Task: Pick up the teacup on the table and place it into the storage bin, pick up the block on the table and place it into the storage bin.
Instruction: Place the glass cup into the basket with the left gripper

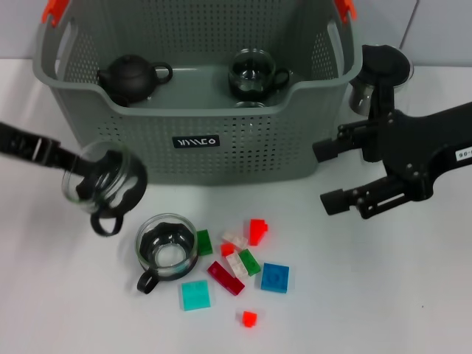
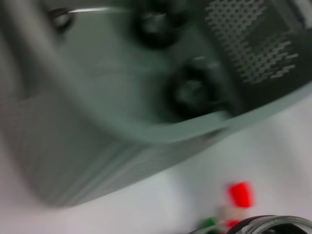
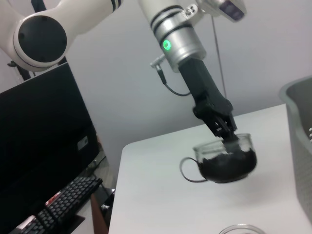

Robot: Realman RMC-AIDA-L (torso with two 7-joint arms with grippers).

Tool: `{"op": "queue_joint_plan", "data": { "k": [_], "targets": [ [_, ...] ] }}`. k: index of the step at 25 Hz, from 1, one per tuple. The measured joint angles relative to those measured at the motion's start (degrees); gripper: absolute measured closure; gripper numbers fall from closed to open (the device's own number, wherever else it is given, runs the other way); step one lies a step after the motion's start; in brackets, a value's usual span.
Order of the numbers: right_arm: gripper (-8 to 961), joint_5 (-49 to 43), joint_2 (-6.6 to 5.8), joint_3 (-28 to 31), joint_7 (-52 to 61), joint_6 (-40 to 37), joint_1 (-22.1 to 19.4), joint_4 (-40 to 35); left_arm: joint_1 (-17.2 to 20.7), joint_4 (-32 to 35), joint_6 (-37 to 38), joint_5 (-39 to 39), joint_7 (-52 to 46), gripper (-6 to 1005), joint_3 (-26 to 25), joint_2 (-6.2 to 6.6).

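The left gripper [image 1: 87, 171] jaws clamp the rim of a glass teacup [image 1: 103, 181], lifted above the counter [image 1: 383, 295] before the storage bin [image 1: 199, 140]; right gripper [image 1: 328, 175] jaws gape wide

Office or lab; monitor [image 3: 46, 141], keyboard [image 3: 63, 197]

- A dark brown teapot [image 1: 131, 77] sits inside the basket, on its left side, spout pointing left.
- A black monitor [image 3: 46, 146] stands beyond the table's edge, seen in the right wrist view.
- A black keyboard [image 3: 63, 197] lies below the monitor, just beside it.
- A thin cable [image 3: 218, 53] hangs before the grey wall [image 3: 273, 53].
- The white table [image 1: 383, 295] carries everything.
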Motion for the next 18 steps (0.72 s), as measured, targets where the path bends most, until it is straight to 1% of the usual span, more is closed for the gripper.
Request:
{"op": "queue_joint_plan", "data": {
  "k": [3,8,10,13,15,18],
  "targets": [
    [56,0.0,-0.27,1.4,0.2,-0.2,0.4,-0.1,-0.5,1.8,3.3,-5.0,-3.0,922,-0.7,1.13],
    [56,0.1,-0.73,3.9,0.9,-1.3,0.9,-0.1,-0.4,2.9,3.8,-16.2,-8.5,921,2.0,3.89],
    [56,0.1,-0.82,4.8,1.1,-1.6,1.1,-0.2,-1.5,2.7,3.4,-17.8,-8.7,921,1.5,4.75],
    [56,0.3,-1.00,5.9,1.8,-1.9,1.1,-0.2,-3.8,2.1,0.9,-18.2,-8.3,921,0.8,5.66],
    [56,0.7,-1.24,6.2,2.4,-2.1,1.0,-0.2,-5.4,0.0,-2.3,-18.1,-8.0,921,0.9,6.58],
    [56,1.8,-1.65,6.3,3.5,-2.2,0.6,-0.2,-7.9,-5.1,-7.6,-17.6,-7.1,921,1.3,8.15]
  ]
}}
